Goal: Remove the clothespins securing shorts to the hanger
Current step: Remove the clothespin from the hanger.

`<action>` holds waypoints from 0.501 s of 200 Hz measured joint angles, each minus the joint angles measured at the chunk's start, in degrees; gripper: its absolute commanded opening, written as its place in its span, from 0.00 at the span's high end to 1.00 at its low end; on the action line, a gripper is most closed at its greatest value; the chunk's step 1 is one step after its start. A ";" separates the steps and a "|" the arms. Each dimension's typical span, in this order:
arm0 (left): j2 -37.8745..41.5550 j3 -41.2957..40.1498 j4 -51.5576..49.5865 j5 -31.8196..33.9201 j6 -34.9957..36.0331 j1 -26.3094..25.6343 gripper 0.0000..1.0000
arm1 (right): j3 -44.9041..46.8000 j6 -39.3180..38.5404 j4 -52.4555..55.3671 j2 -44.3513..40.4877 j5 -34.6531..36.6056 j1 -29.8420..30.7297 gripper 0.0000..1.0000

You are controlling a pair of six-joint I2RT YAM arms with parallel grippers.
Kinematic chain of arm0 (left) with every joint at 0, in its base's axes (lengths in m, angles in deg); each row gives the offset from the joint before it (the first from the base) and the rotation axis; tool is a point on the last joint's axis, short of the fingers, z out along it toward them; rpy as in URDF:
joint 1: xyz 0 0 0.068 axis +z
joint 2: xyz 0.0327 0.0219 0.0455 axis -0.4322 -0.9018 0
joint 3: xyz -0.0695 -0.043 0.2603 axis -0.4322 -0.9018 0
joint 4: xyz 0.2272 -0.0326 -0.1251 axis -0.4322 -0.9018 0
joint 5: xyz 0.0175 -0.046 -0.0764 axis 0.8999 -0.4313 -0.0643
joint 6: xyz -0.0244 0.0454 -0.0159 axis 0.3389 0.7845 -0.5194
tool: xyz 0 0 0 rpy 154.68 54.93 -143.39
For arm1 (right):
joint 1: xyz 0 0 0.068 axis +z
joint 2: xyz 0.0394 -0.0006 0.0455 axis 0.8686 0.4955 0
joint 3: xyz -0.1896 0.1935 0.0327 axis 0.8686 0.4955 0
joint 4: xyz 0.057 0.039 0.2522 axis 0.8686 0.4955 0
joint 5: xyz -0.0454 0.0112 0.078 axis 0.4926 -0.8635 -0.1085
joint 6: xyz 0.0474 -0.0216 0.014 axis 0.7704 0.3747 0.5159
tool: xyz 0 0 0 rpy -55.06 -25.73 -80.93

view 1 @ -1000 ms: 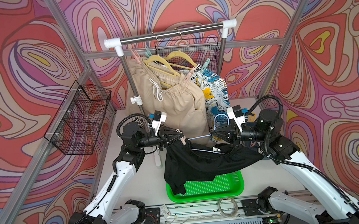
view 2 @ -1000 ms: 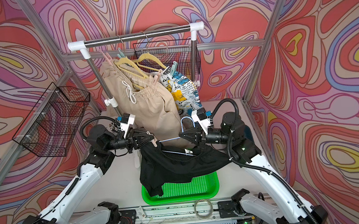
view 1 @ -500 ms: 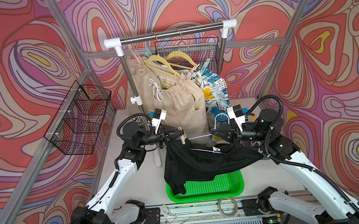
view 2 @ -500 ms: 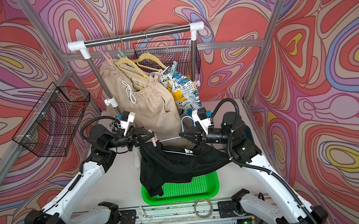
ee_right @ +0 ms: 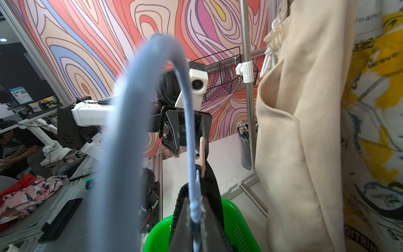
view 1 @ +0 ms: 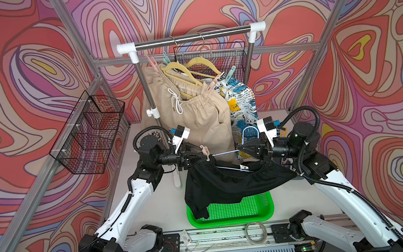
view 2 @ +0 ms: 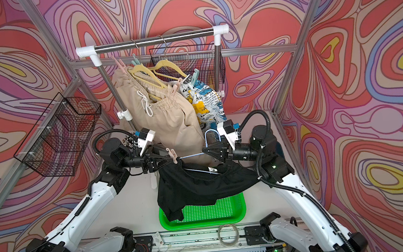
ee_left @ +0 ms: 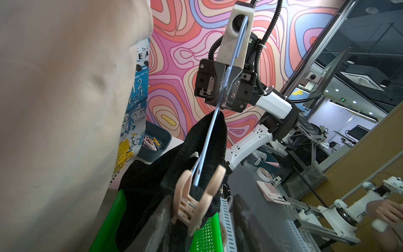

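Observation:
Black shorts (view 1: 237,183) (view 2: 200,185) hang from a thin light-blue hanger (view 1: 224,153) above a green tray (view 1: 230,221). My right gripper (view 1: 239,149) (ee_right: 196,209) is shut on the hanger's wire. A pale pink clothespin (view 1: 205,152) (ee_left: 196,196) (ee_right: 201,157) clips the shorts' waistband to the hanger's other end. My left gripper (view 1: 204,156) (ee_left: 200,207) stands open around that clothespin's handles, close to one finger. Beige shorts (view 1: 194,112) and printed shorts (view 1: 242,98) hang on the rail, pinned with pink (view 1: 151,61) and mint (view 1: 230,72) clothespins.
The clothes rail (view 1: 188,37) stands behind the arms, with a wire basket (view 1: 215,59) behind it and another wire basket (view 1: 90,133) on the left frame. A blue bin (ee_left: 154,139) with loose clothespins sits near the right arm. A pencil cup (ee_right: 245,141) stands by the rack pole.
My left gripper's jaws, closed on the pink clothespin's handles before, have spread apart. The clothespin stays on the hanger. The right arm holds still.

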 measured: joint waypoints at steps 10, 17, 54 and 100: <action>0.00 0.09 -0.31 -0.37 0.52 0.00 0.49 | 0.09 0.50 -0.55 0.00 -0.74 -0.39 1.00; 0.00 0.09 -0.28 -0.59 0.66 0.00 0.49 | 0.22 0.83 -0.96 0.00 -1.36 -0.68 1.00; -0.81 0.09 4.26 -1.07 -1.33 0.00 0.50 | 0.70 2.47 -2.36 0.15 -4.79 -1.62 1.00; -7.87 0.22 24.79 -1.46 -13.66 0.00 0.58 | 1.11 3.93 -3.34 0.31 -7.85 -1.88 1.00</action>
